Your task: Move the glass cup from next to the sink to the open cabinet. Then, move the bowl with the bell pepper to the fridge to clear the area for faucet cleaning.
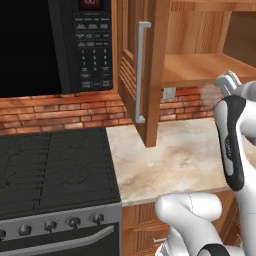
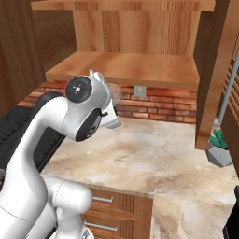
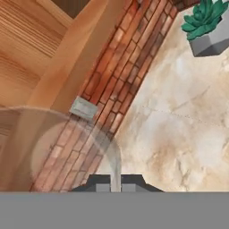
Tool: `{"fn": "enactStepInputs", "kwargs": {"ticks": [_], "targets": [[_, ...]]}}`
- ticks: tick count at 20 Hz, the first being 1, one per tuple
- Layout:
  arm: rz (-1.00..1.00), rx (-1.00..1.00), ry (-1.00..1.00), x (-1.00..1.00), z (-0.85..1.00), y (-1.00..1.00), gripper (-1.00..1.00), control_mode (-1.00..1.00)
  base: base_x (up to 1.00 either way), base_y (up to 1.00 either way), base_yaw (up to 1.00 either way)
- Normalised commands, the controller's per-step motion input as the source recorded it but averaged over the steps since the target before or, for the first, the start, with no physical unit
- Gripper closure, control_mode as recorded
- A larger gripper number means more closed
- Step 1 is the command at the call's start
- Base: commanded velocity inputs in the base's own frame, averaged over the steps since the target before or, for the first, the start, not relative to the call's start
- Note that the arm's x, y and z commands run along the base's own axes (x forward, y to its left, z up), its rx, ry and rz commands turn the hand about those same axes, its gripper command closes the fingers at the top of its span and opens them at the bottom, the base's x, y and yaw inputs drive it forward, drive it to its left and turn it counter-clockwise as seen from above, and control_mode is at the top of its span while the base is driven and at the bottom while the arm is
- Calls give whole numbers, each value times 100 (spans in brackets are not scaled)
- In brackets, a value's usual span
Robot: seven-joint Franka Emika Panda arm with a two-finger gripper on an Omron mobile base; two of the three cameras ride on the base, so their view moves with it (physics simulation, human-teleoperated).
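1. Step in hand: carrying small pale translucent glass cup (image 3: 67,147) to brown wooden open cabinet (image 2: 126,67).
2. Gripper (image 3: 115,184) clenched on cup wall; cup raised before brick backsplash (image 3: 129,67), just below shelf.
3. Next, likely: lift above shelf edge, advance inward, set down upright.

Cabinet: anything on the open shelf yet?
No. The cabinet shelf is bare wood where visible. The claw, shut on the cup, holds it in front of the brick wall, just below the shelf edge. The arm covers a little of the shelf's front.
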Motion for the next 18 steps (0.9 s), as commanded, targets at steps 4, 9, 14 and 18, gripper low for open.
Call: {"fn": "enactStepInputs", "kwargs": {"ticks": [4, 9, 14, 18], "targets": [[12, 0, -23, 0, 97, 0, 100, -100, 0, 0, 0], [4, 0, -12, 22, 80, 0, 100, -100, 0, 0, 0], [0, 0, 7, 41, 18, 4, 100, -100, 0, 0, 0], [0, -6, 21, 22, -19, 15, 100, -100, 0, 0, 0]]}}
